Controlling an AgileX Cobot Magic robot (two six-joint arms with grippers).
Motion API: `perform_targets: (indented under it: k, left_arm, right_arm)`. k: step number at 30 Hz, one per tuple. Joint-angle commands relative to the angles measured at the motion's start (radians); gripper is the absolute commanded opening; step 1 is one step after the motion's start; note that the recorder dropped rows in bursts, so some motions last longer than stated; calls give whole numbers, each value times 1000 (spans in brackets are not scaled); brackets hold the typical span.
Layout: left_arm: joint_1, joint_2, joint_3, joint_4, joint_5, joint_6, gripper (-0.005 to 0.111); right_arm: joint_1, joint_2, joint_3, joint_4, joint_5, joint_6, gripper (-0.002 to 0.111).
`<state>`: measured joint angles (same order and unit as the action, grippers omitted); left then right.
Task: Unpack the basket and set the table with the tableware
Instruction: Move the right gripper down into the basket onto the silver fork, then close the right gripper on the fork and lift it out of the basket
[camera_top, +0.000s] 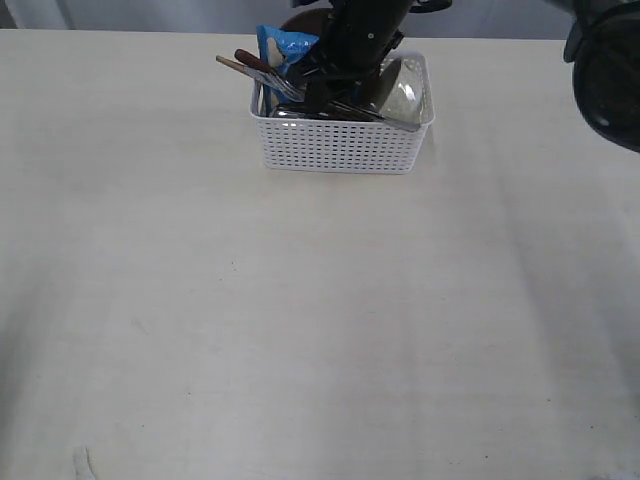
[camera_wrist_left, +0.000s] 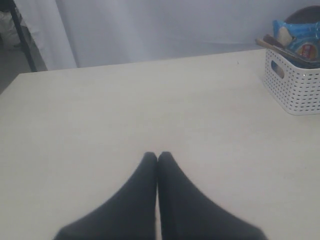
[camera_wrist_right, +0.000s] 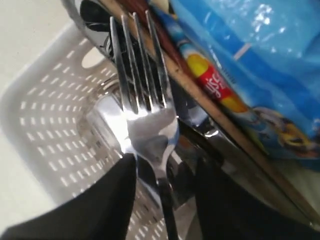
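Jaws of R gripper (camera_wrist_right: 165, 159) stand apart, straddling shiny steel fork (camera_wrist_right: 147, 122) in white perforated plastic basket (camera_wrist_right: 45, 105); L gripper (camera_wrist_left: 157, 156) pinched closed, empty, above pale cream tabletop (camera_wrist_left: 100, 110).

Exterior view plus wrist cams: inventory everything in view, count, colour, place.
table: one, pale cream, under everything.
basket: one, white perforated, far middle of table.
snack bag: one, blue, upright in basket's left end.
plate: one, dark brown, behind the bag.
fork: one, steel, in basket.
wooden handles: at least two, brown, poking over basket's left rim.
bowl: one, pale, basket's right end.
left gripper: one, black, shut, over bare table.
right gripper: one, black, open, straddling the fork's handle.
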<state>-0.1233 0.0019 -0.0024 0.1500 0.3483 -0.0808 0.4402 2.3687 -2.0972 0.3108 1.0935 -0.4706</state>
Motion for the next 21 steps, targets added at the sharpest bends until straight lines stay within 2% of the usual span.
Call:
perform_targets:
  k: [1, 4, 18, 21]
  left_arm:
    - [-5, -2, 2, 4, -1, -2, 0]
    - [-5, -2, 2, 4, -1, -2, 0]
    - [-5, -2, 2, -4, -1, -2, 0]
    - [-5, -2, 2, -4, -1, -2, 0]
  right_arm:
    - [-8, -1, -6, -7, -14, 0, 31]
    - [-8, -1, -6, -7, 9, -16, 0]
    - [-8, -150, -6, 1, 110, -23, 0]
    - [4, -184, -6, 54, 128, -5, 0]
